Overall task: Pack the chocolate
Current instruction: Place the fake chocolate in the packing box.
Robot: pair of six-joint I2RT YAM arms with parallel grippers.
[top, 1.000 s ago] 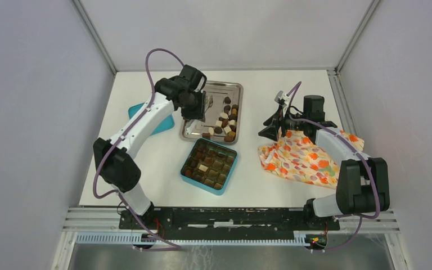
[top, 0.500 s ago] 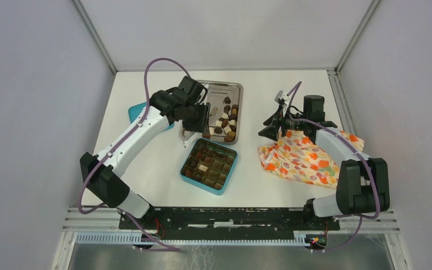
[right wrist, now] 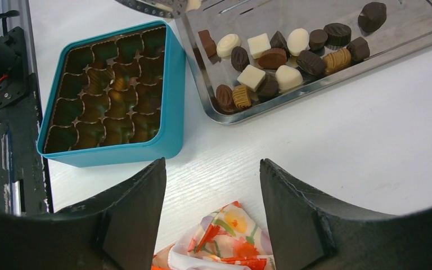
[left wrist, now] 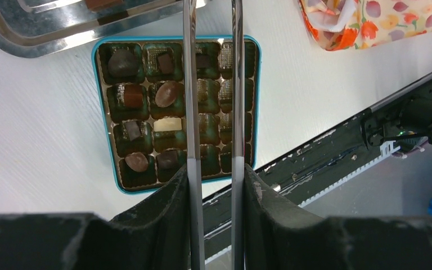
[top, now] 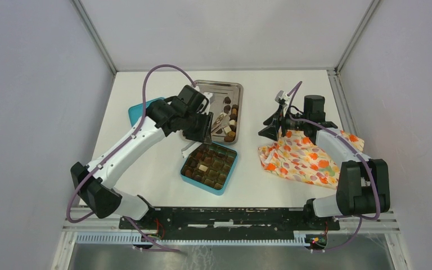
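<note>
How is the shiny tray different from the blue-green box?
The steel tray is shiny silver; the teal box is blue-green. The tray is one open pan with chocolates lying loose together; the box is split into little cups, one chocolate in each filled cup. The tray is oblong; the box looks square. Both hold chocolates and rest on the white table.

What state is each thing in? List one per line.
Teal box: open, partly filled.
Steel tray: holding loose chocolate.
Teal lid: off, lying flat.
Floral cloth: crumpled.
Left gripper: shut on metal tongs.
Right gripper: open, empty.
</note>
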